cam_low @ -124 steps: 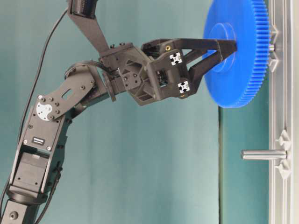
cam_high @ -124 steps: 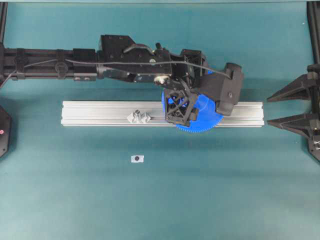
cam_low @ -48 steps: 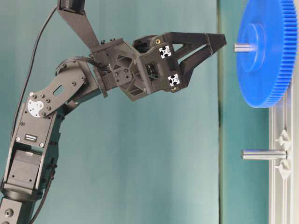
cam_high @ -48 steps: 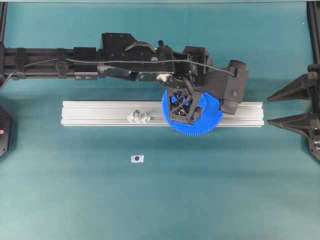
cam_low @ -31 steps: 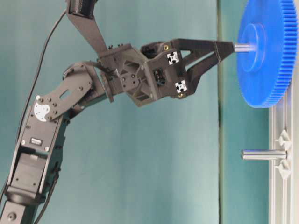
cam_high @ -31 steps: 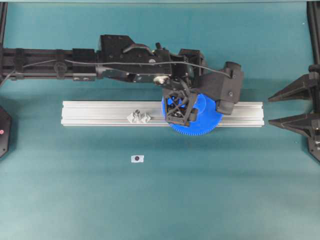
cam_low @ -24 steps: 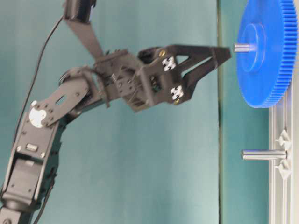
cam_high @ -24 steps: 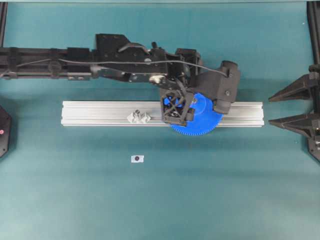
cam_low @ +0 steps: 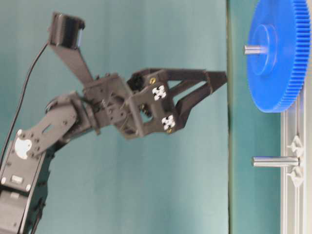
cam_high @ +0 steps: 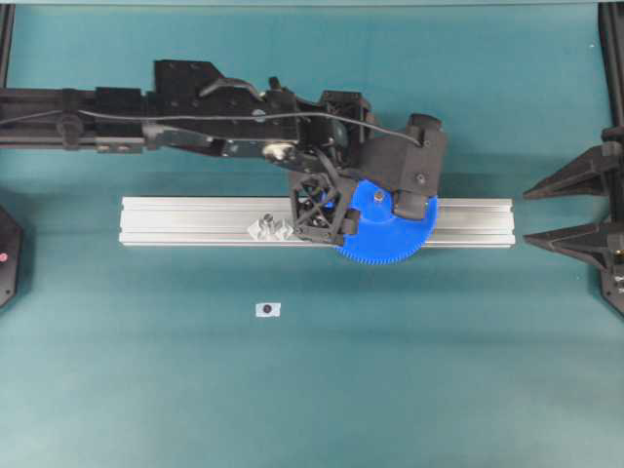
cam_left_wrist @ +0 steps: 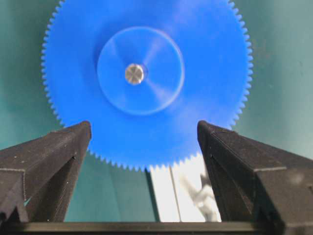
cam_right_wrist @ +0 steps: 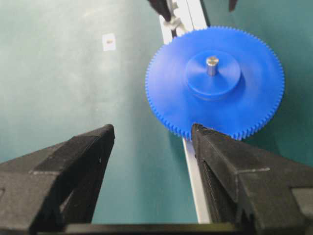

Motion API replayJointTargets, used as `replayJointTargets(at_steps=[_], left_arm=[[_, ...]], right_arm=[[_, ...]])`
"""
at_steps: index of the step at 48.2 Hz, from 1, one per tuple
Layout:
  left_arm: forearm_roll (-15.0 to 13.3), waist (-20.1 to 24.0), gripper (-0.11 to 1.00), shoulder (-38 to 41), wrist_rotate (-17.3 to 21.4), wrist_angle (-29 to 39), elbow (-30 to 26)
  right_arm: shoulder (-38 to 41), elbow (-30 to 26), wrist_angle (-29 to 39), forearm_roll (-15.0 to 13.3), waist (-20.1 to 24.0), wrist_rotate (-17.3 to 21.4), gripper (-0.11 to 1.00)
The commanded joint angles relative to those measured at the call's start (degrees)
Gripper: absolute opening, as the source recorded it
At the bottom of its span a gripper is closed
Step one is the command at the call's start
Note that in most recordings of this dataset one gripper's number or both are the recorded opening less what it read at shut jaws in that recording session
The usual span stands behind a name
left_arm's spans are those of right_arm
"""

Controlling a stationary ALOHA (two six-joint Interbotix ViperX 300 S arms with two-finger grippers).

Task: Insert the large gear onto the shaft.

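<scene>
The large gear (cam_high: 390,234) is a bright-blue toothed disc seated on the shaft (cam_high: 377,196), whose silvery tip pokes through its hub (cam_low: 254,49). The gear lies flat against the aluminium rail (cam_high: 195,222). My left gripper (cam_low: 219,80) is open and empty, hanging back from the gear face with a clear gap. In the left wrist view the gear (cam_left_wrist: 146,83) and shaft tip (cam_left_wrist: 134,73) lie beyond the spread fingers (cam_left_wrist: 58,152). My right gripper (cam_high: 526,214) stands open and empty at the right edge, and its wrist view shows the gear (cam_right_wrist: 215,93) ahead.
A second look-alike pin on a translucent bracket (cam_high: 269,227) stands bare on the rail left of the gear, also visible from table level (cam_low: 275,161). A small white tag (cam_high: 267,309) lies on the teal mat in front of the rail.
My left gripper has drawn back from the gear's hub and shifted left along the rail, staying open. The gear stays on the shaft. The right arm has not moved.
</scene>
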Motion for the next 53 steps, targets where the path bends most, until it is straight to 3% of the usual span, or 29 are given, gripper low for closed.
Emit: replayJointTargets(at_steps=[1,29,53], left_arm=[[0.09,0.53,0.89,-3.96,-0.88,-0.97,0.62],[0.09,0.62,0.89,-17.49,-9.14,-9.67,14.5],[0.09,0.35,0.89,-25.22,-12.22,-11.25,20.83]], right_arm=[[0.26,-0.53,-0.26,0.09,0.0,0.44,0.73],[0.09,-0.53,-0.18,0.09,-0.09,0.44,0.73],[-0.53,-0.44,1.49,0.09,0.0,0.44,0.73]])
